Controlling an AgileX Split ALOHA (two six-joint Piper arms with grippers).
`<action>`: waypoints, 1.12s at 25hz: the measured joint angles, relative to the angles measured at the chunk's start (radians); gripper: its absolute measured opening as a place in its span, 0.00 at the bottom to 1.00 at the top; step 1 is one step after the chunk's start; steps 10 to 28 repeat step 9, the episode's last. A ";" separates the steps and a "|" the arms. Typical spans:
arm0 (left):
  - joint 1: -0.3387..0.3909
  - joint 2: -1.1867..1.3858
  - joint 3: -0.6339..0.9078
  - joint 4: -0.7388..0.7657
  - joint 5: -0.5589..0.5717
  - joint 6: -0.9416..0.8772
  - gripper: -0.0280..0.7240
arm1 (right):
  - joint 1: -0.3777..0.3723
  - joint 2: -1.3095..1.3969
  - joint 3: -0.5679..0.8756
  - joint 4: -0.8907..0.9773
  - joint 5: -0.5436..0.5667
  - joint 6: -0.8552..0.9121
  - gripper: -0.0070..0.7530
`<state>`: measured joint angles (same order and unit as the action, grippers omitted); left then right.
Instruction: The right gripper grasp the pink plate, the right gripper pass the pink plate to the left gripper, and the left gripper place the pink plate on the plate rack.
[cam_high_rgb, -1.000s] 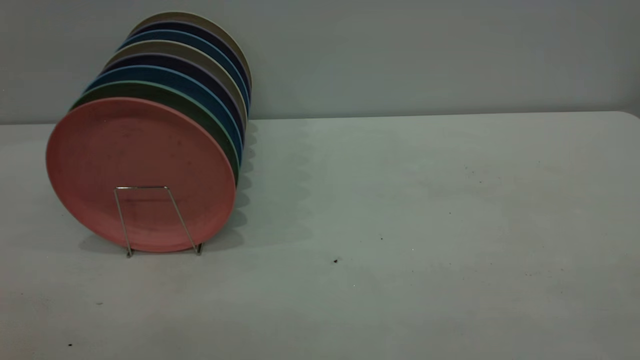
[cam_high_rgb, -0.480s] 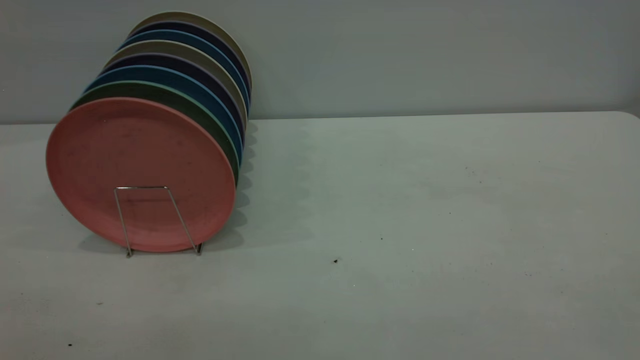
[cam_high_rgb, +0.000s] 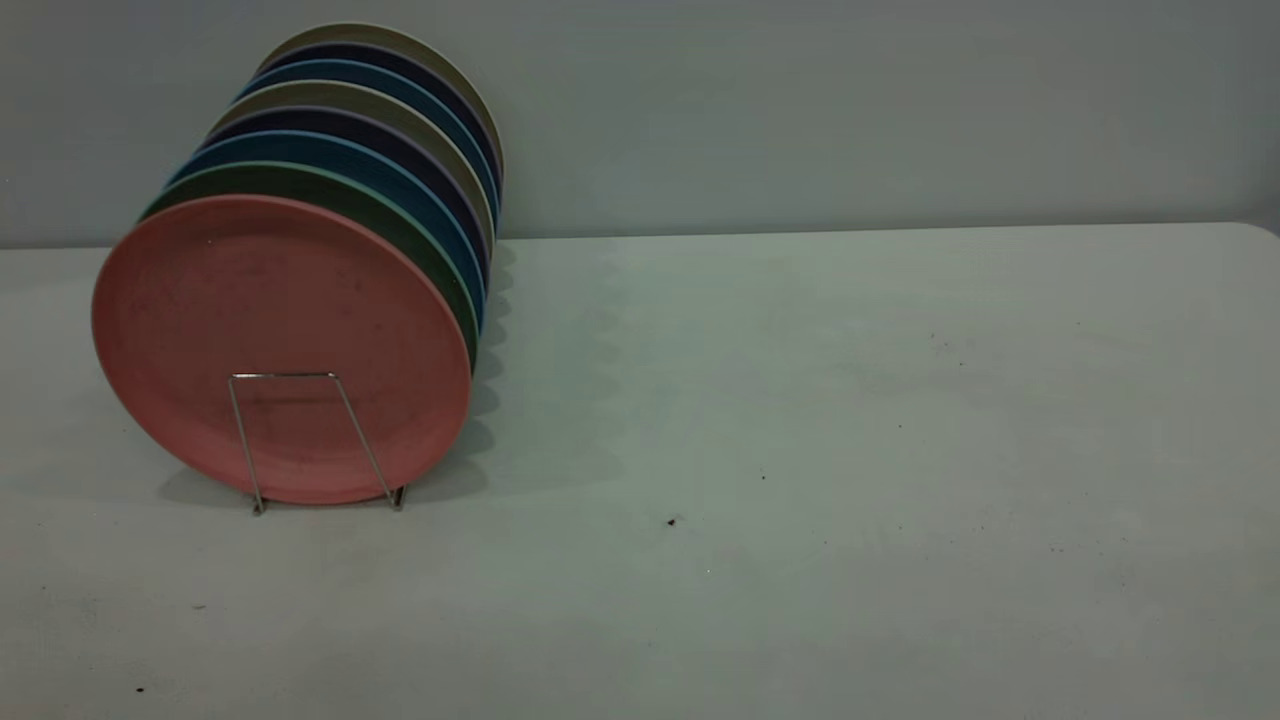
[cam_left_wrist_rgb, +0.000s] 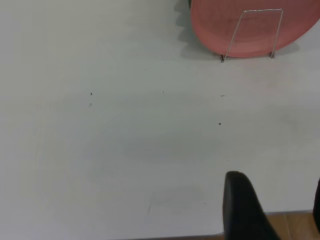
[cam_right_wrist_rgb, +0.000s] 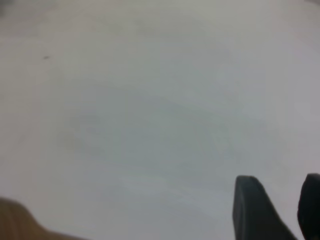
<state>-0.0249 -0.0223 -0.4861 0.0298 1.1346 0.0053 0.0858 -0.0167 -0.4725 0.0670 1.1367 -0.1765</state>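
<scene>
The pink plate stands upright at the front of the plate rack, behind the rack's front wire loop, at the table's left. It also shows in the left wrist view with the wire loop in front of it. Neither gripper shows in the exterior view. My left gripper is open and empty, over the table's near edge, well away from the plate. My right gripper is open and empty over bare table.
Behind the pink plate stand several more plates in the rack: a green one, then blue, dark purple and beige ones. The grey table stretches to the right, with a wall behind it.
</scene>
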 joint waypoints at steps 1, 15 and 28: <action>0.000 0.000 0.000 0.000 0.000 -0.005 0.54 | -0.018 0.000 0.000 0.000 0.000 0.000 0.32; 0.000 0.000 0.000 0.000 0.000 0.000 0.54 | -0.036 0.000 0.000 0.000 0.000 0.000 0.32; 0.000 0.000 0.000 0.000 0.000 0.000 0.54 | -0.036 0.000 0.000 0.000 0.000 0.000 0.32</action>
